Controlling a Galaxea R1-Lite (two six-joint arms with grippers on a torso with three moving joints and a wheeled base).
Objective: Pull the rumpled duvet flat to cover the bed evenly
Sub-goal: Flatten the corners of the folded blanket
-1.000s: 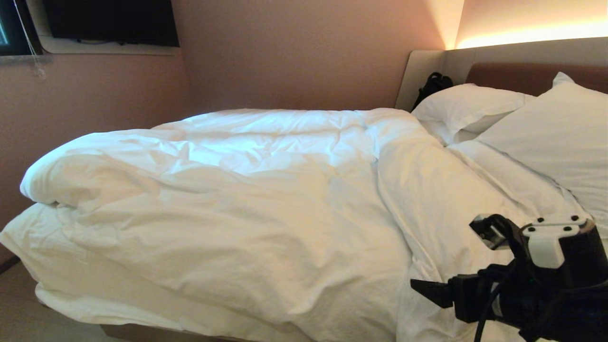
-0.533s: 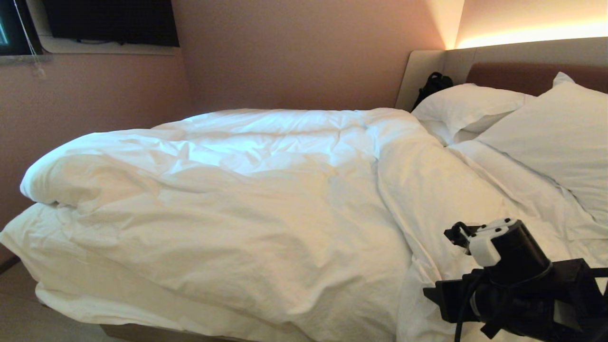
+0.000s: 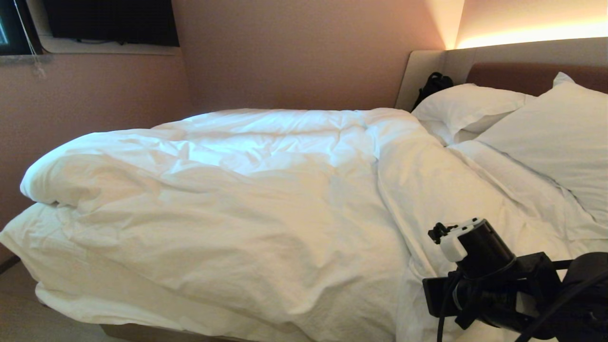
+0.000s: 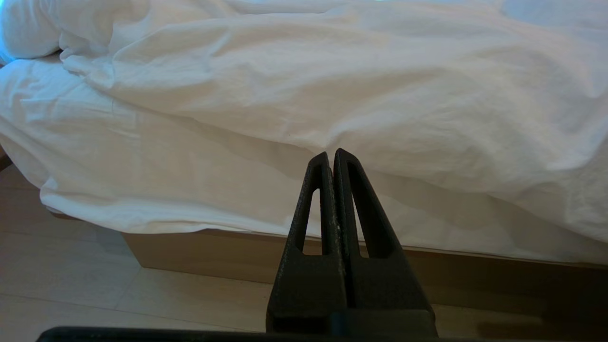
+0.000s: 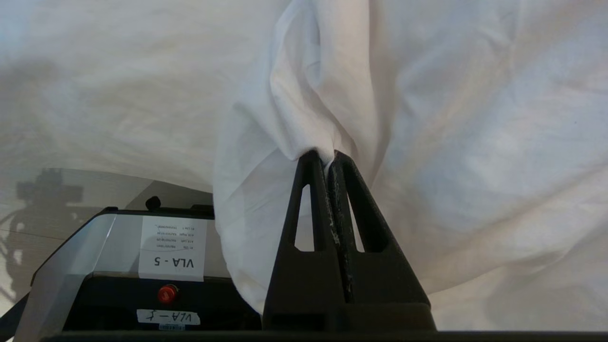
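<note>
Right gripper (image 5: 329,156) pinched a fold of the duvet (image 3: 237,199) at the bed's (image 4: 199,251) near right edge. Left gripper (image 4: 331,156) hung shut and empty beside the bed.

The duvet (image 3: 247,199) lies bunched across the bed (image 4: 199,251), hanging over its near edge; 2 pillows (image 3: 546,128) sit right of it, against the headboard (image 3: 522,71).

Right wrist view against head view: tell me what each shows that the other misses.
Only the right wrist view shows the right gripper's jaws shut on a pinched fold of the puffy white cotton duvet, above the robot's base with its VLA-5 label. Only the head view shows the white rectangular pillows and beige padded headboard. Both show the duvet.
</note>
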